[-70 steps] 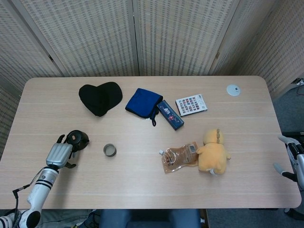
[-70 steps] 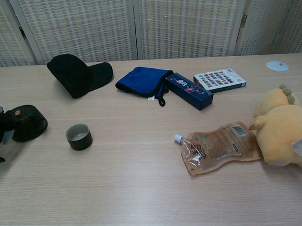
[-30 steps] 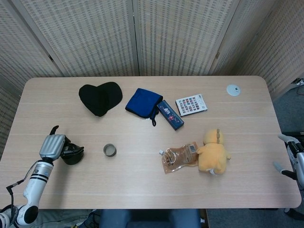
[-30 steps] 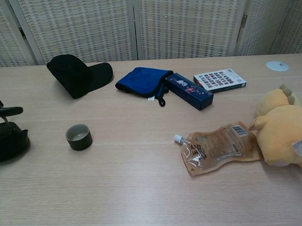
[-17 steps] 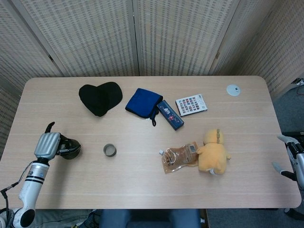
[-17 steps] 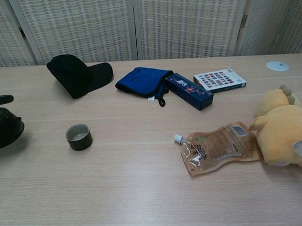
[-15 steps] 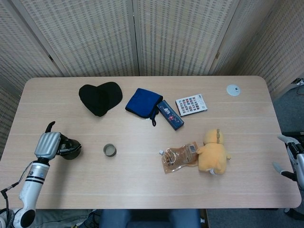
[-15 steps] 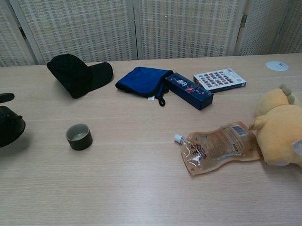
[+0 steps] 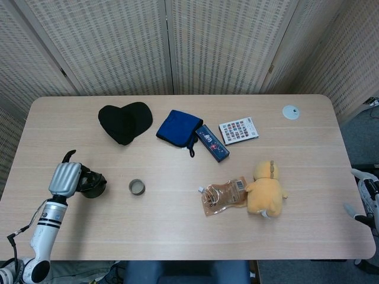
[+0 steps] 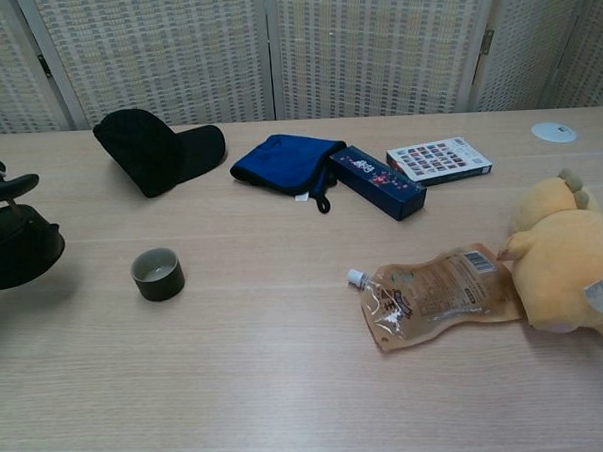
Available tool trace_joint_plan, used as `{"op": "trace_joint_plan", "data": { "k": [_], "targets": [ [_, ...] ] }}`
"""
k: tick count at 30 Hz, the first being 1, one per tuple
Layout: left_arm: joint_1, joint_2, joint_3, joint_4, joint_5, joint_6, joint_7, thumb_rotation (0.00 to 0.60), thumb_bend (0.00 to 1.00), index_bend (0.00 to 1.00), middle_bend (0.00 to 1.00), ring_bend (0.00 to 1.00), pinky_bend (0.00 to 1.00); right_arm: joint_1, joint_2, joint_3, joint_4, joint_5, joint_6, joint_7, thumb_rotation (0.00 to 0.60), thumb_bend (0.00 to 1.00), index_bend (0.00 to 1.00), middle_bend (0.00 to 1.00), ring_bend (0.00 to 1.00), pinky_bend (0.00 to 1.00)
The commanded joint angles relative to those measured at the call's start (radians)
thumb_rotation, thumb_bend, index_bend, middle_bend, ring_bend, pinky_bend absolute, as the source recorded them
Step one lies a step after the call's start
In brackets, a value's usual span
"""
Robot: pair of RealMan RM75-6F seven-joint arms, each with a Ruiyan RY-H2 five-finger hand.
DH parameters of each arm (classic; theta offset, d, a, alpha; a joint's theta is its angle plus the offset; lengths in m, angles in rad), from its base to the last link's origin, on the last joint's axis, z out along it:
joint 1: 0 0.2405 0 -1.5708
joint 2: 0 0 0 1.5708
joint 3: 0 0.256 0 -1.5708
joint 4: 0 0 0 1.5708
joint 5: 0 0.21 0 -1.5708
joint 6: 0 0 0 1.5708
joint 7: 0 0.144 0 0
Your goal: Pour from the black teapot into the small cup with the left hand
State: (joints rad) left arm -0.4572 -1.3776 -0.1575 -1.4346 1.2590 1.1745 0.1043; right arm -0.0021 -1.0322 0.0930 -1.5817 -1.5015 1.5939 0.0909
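The black teapot [image 10: 20,253] hangs just above the table [image 9: 177,225], a shadow beneath it, well to the left of the small cup [image 10: 157,273]. The left hand [image 9: 65,177] has its fingers wrapped on the teapot from the far-left side, one dark finger sticking up above it. The pot looks about level, its spout side facing the small cup, though the spout itself is hard to make out.

The small cup stands upright and open on the bare wood, apart from everything else. Behind the cup, toward the screen wall, lies a black cap [image 10: 158,147]; right of that, a blue cloth pouch [image 10: 281,159] touches a dark blue box [image 10: 378,183], and further right sits a colour-swatch card box [image 10: 439,160]. To the cup's right, well apart, a brown spouted refill pouch [image 10: 435,295] lies flat, its end against a yellow plush toy [image 10: 563,265]. A small white disc [image 10: 553,131] rests near the far right corner.

The right hand [image 9: 364,198] shows only at the table's right edge, off the surface; I cannot tell how its fingers are set.
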Motion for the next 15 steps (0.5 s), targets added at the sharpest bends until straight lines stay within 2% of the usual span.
{"op": "trace_joint_plan", "data": {
  "k": [1, 15],
  "targets": [
    [-0.001, -0.003, -0.003, 0.000, 0.005, 0.007, 0.000, 0.322, 0.36, 1.00, 1.00, 0.97, 0.11, -0.001, 0.000, 0.000, 0.001, 0.000, 0.002, 0.001, 0.600, 0.11, 0.24, 0.29, 0.23, 0.23],
    [0.003, 0.005, 0.011, -0.019, 0.064, 0.035, -0.014, 0.359, 0.41, 1.00, 1.00, 0.97, 0.16, -0.009, -0.001, -0.002, -0.002, -0.004, 0.010, -0.001, 0.600, 0.11, 0.24, 0.29, 0.23, 0.23]
  ]
}}
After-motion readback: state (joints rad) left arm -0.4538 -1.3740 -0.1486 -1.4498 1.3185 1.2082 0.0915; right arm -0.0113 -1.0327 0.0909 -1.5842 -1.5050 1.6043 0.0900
